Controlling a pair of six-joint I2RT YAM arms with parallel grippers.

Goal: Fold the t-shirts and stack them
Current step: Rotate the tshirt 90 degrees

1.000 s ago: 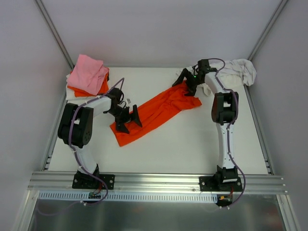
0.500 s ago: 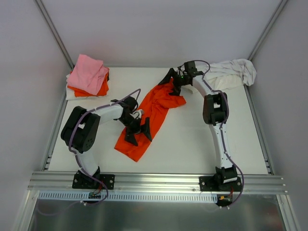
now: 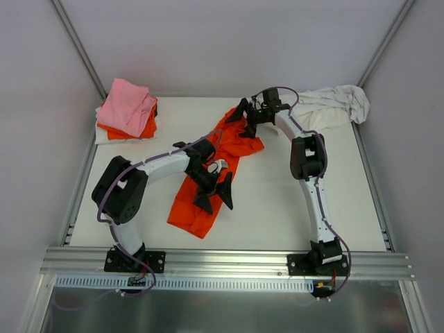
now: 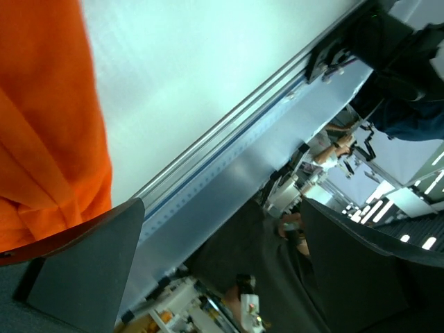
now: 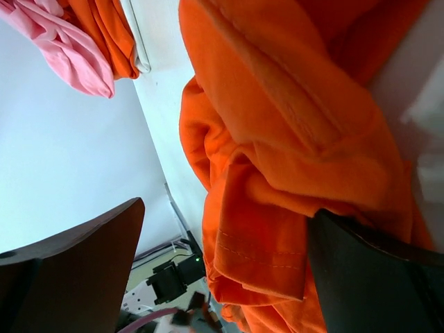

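Observation:
A bright orange t-shirt [image 3: 208, 180] lies crumpled in a long strip across the middle of the table. My left gripper [image 3: 215, 200] stands open over its near end; in the left wrist view the orange cloth [image 4: 41, 125] is beside the left finger [image 4: 83, 270], and nothing is between the jaws. My right gripper [image 3: 243, 119] is open at the shirt's far end, with an orange hem [image 5: 277, 229] lying between its fingers, against the right one [image 5: 374, 277]. A pink t-shirt [image 3: 126, 104] tops a folded stack over an orange one [image 3: 144, 128]. A white t-shirt [image 3: 336, 104] lies crumpled at the back right.
The stack sits in the back left corner against the wall. A metal rail [image 3: 229, 262] runs along the table's near edge, also seen as the rail [image 4: 229, 139] in the left wrist view. Grey walls close in the left, back and right sides.
The orange t-shirt has swung from a flat diagonal to a steeper line. My left gripper moved right and toward the near edge; my right gripper moved left. Both stayed open.

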